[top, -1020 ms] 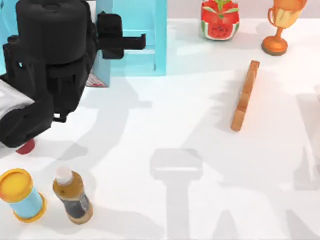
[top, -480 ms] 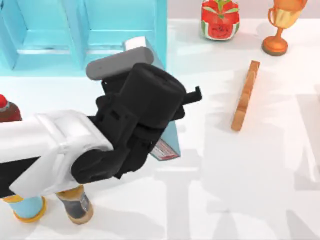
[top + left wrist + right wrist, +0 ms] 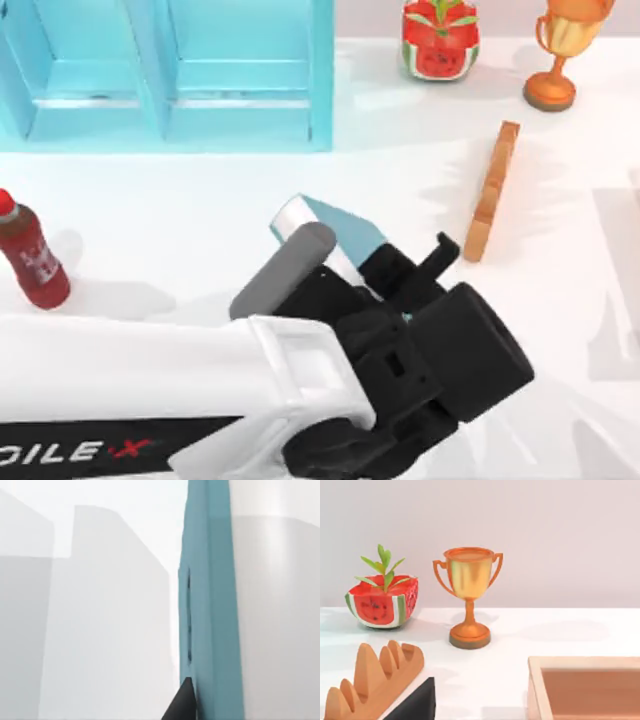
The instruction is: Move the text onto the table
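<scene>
Since half a second ago the left gripper [image 3: 425, 275] has carried the text [image 3: 335, 232] away from the front of the shelf unit [image 3: 240, 90] toward the middle of the table [image 3: 180, 215]; a second ago it was still at the shelf, near the top view's left edge. Its jaws are clamped on the text (a light-blue book with white page edges), one dark fingertip [image 3: 443, 250] reaching past the cover. In the left wrist view the blue cover [image 3: 207, 605] stands as a tall band beside the pale page edge, with a dark finger [image 3: 182, 705] against it. The book is tilted and seems to be above the table near its centre; whether it touches the surface I cannot tell.

Outward from there, a thin wooden slab [image 3: 492, 190] lies just to the right of the gripper. A red bottle [image 3: 30, 255] stands well apart on the left. At the far edge stand a watermelon planter [image 3: 440, 40] and an orange trophy [image 3: 560, 50]. The right wrist view sees the same planter and trophy, also a wooden tray [image 3: 585, 685].
</scene>
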You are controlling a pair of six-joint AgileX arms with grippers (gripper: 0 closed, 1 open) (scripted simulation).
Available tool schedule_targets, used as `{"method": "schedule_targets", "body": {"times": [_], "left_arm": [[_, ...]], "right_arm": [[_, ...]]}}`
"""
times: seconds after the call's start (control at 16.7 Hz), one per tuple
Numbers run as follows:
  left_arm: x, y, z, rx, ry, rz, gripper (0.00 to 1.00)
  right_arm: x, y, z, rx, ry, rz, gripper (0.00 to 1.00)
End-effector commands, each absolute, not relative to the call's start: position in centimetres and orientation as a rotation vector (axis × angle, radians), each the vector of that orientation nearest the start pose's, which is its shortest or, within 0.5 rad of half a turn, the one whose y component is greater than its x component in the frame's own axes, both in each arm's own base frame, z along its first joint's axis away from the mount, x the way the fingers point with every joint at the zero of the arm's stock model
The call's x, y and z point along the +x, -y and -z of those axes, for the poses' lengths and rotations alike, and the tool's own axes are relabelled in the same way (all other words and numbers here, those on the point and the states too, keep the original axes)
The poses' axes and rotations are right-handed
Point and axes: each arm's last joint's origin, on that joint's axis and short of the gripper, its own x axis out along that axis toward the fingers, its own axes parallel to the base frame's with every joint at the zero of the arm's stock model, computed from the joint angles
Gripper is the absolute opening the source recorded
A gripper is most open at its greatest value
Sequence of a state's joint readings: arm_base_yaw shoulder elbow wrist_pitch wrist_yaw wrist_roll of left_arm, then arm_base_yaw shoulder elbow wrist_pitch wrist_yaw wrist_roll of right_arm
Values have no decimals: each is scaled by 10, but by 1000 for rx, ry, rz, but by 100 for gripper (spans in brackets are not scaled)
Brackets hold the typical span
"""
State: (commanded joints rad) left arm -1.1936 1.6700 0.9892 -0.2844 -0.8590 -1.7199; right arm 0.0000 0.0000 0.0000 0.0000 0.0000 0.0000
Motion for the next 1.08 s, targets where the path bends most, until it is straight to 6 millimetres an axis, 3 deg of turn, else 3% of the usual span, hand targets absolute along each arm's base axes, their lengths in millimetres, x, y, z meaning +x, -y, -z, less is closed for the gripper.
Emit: {"method": "schedule_targets", "body": {"times": [0.3,0.6,0.84,1.08], "left_arm": [[103,323,-163,-1170,-422,-282,0],[68,337,-146,-1421,-279,-267,0],[51,342,-136,-1534,-215,-226,0],[47,343,-133,-1559,-201,-213,0]], "right_arm": [[106,1,-160,0,0,0,100],[106,1,-160,0,0,0,100],[106,1,-160,0,0,0,100],[106,1,-160,0,0,0,100]]}}
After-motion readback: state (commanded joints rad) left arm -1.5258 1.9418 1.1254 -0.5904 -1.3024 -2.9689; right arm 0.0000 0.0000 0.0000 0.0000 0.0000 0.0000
